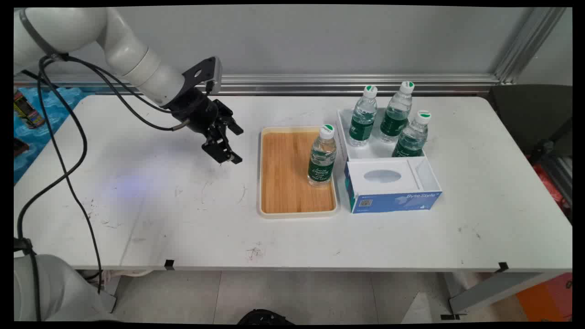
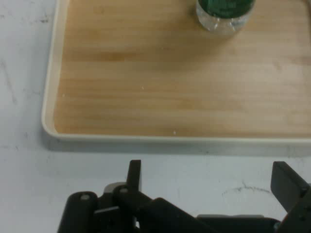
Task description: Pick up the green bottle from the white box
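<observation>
The gripper (image 1: 230, 145) hung above the tabletop (image 1: 151, 205) with its fingers (image 2: 286, 182) spread and nothing between them, just off the left rim of the wooden tray (image 1: 283, 173). One green-labelled water bottle (image 1: 322, 156) stood upright on the tray near its right edge, well apart from the gripper. Three more bottles (image 1: 394, 119) stood in a white box (image 1: 343, 122) toward the tabletop's far right, with a tissue box (image 1: 393, 189) touching that box's near side.
</observation>
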